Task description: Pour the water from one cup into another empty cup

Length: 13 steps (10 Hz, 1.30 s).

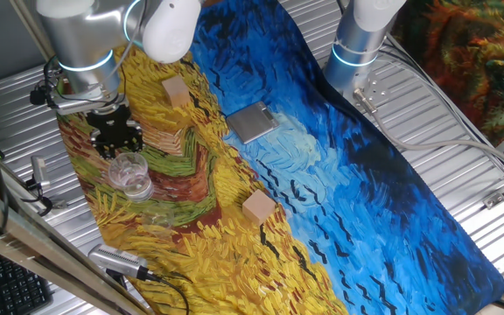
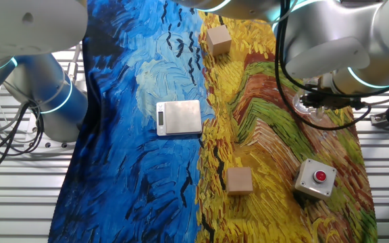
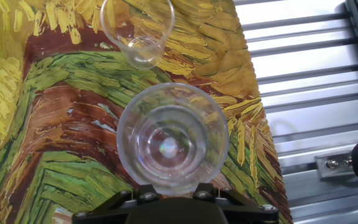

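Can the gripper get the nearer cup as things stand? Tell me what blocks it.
Probably yes. The gripper sits right at the nearer cup, and nothing lies between them. The second cup stands apart, beyond it on the cloth.

I count two clear cups (image 3: 173,138) (image 3: 137,28) and two wooden blocks (image 1: 258,206) (image 1: 175,91) on the surface. There is also one scale (image 2: 179,117) and one red button box (image 2: 315,179).

A painted cloth (image 1: 339,175) covers a ribbed metal table (image 1: 462,114).
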Each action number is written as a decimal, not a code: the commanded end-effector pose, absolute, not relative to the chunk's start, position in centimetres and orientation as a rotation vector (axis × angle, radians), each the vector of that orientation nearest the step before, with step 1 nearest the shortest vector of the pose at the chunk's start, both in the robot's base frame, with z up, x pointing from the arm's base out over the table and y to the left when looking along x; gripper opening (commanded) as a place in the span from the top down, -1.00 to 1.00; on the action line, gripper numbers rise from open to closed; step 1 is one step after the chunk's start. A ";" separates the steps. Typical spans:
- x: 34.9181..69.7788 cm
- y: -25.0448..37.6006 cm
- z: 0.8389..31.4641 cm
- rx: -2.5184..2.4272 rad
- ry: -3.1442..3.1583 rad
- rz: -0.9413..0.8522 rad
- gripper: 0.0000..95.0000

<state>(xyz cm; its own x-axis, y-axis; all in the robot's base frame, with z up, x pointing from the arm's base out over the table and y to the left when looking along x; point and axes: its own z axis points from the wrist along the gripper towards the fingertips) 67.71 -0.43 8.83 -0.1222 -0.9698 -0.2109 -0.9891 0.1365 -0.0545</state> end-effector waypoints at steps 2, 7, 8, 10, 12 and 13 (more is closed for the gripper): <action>67.7 -0.4 8.7 -1.933 2.206 0.147 0.20; 67.6 -0.3 8.5 -1.914 2.194 0.156 0.20; 67.6 -0.3 8.4 -1.913 2.193 0.156 0.20; 67.5 -0.3 8.4 -1.900 2.187 0.163 0.20; 67.5 -0.3 8.2 -1.897 2.184 0.163 0.20; 67.5 -0.3 8.2 -1.895 2.183 0.165 0.20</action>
